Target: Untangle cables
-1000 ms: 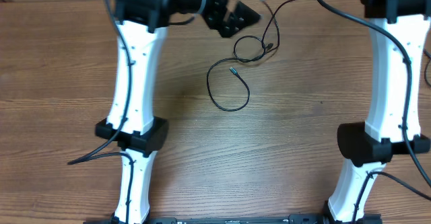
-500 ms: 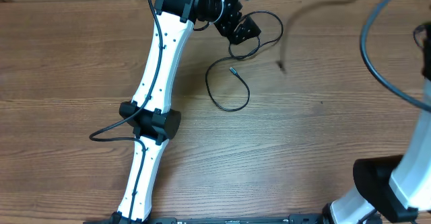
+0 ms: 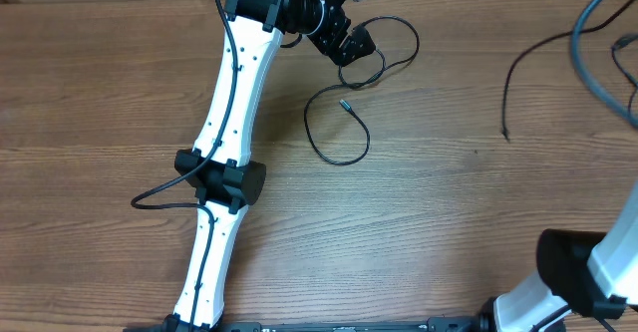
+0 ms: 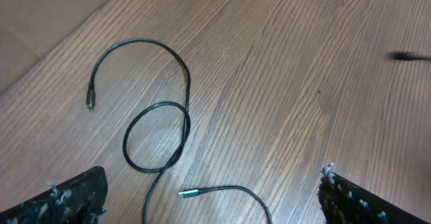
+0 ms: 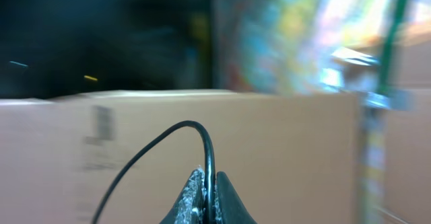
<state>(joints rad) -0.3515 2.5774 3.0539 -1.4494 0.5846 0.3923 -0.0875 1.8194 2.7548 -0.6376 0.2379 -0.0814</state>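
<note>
I count three thin black cords. One loose cord [image 4: 187, 120] lies on the table [image 4: 303, 83] below and between the left jaws, which stand wide and empty; it curls into one small loop, with its near plug [image 4: 188, 194] just under them and its far plug [image 4: 89, 100] beyond the loop. The lifted cord [image 5: 210, 160] is pinched in the shut right jaws and arcs away from them, well apart from the looped one. They look light, limp and slightly slick, likely to drape and slip, so I would pinch the looped one just behind a plug, not at the loop's crossing.
</note>
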